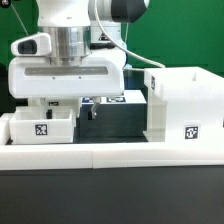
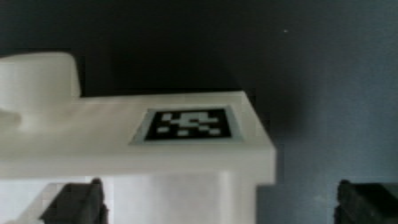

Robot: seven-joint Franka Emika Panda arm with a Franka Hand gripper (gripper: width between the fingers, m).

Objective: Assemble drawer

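Note:
A small white open-topped drawer box (image 1: 40, 126) with a black-and-white tag on its front stands at the exterior view's left. A larger white drawer case (image 1: 180, 103), also tagged, stands at the right. My gripper (image 1: 68, 104) hangs just above the small box's right end. In the wrist view, the gripper (image 2: 217, 203) is open wide, with dark fingertips (image 2: 71, 203) at both lower corners. A white part with a tag on top (image 2: 191, 124) and a rounded white lump (image 2: 36, 80) lies under it. One side of that part reaches between the fingers. Nothing is held.
A low white rail (image 1: 110, 156) runs across the table. Tags of the marker board (image 1: 104, 100) show behind the gripper, between the two white parts. A green wall stands at the back. The tabletop is black.

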